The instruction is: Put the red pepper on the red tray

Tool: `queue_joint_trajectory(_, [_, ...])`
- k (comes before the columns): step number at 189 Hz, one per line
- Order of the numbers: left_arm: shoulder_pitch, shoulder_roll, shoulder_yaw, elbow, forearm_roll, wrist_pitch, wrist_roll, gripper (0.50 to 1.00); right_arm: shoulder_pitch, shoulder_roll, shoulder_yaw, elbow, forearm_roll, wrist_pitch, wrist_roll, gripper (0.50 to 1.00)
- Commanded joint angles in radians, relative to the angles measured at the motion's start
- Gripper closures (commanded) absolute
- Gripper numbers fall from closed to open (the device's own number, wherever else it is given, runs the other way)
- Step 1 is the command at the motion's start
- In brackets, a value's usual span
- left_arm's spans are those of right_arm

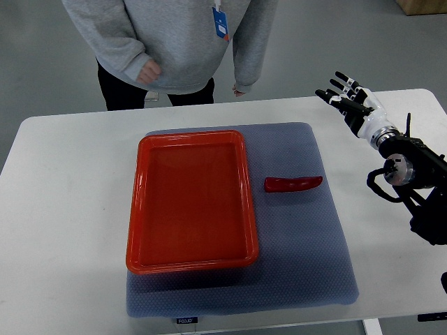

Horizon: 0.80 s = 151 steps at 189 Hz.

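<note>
A red pepper (293,184) lies flat on the grey mat (307,244), just right of the red tray (137,209). The tray sits on the left half of the mat and holds nothing. My right hand (343,96) is raised over the white table's far right part, above and to the right of the pepper, with its fingers spread and empty. Its arm comes in from the right edge. My left arm does not show.
A person in a grey sweatshirt (174,42) stands at the table's far edge, behind the tray, hands near the waist. The white table (63,209) surrounds the mat. The table's near edge runs just below the mat.
</note>
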Motion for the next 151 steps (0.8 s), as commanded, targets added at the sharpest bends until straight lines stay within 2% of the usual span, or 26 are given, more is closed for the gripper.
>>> queue_joint_trajectory(1, [0.0,0.0,0.001,0.001,0.0,0.0,0.0,0.5,0.0,0.0,0.0,0.003,-0.002,0.0,0.0,0.583])
queue_joint_trajectory(151, [0.002,0.0,0.004,0.006,0.0,0.0,0.0,0.5,0.009,-0.008,0.0,0.005,-0.002,0.003,0.0,0.583])
